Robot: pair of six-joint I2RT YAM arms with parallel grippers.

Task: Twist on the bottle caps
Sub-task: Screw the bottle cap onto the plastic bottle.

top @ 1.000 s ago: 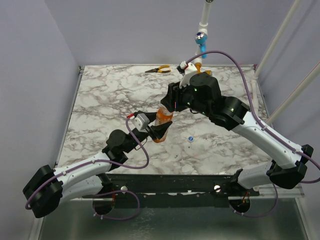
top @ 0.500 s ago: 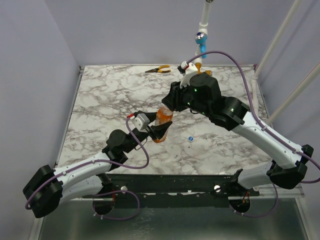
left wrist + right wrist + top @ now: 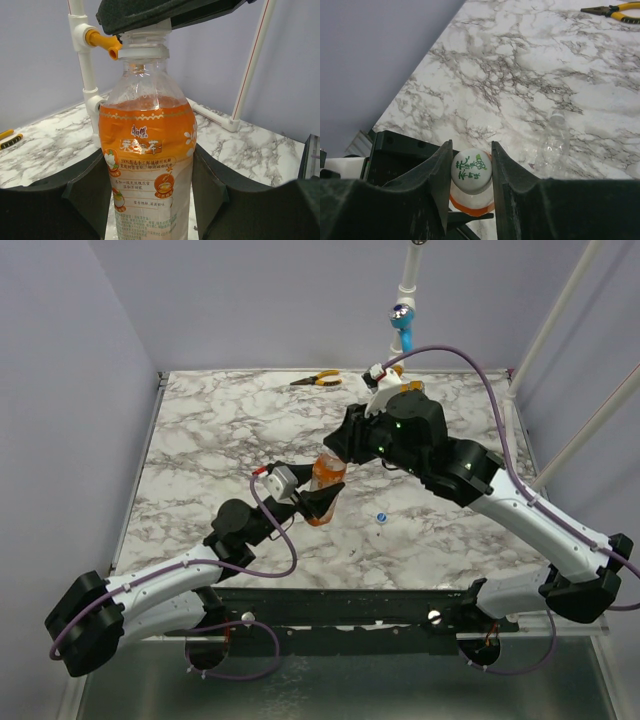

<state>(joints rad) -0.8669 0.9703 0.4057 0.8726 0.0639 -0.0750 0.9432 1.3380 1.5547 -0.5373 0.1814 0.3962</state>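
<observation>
Left claw (image 3: pixel 323 502) clamps the clear, smooth plastic bottle (image 3: pixel 145 145); right claw (image 3: pixel 471 167) pinches its round whitish cap (image 3: pixel 471 171) above the marbled tabletop (image 3: pixel 530 75).

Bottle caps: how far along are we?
Done: nothing fully capped. In hand: left gripper holds the orange bottle upright; right gripper is shut on the white cap atop its neck, threads showing below, so it looks not screwed down. Left: tighten it, then the blue cap lying on the table.
</observation>
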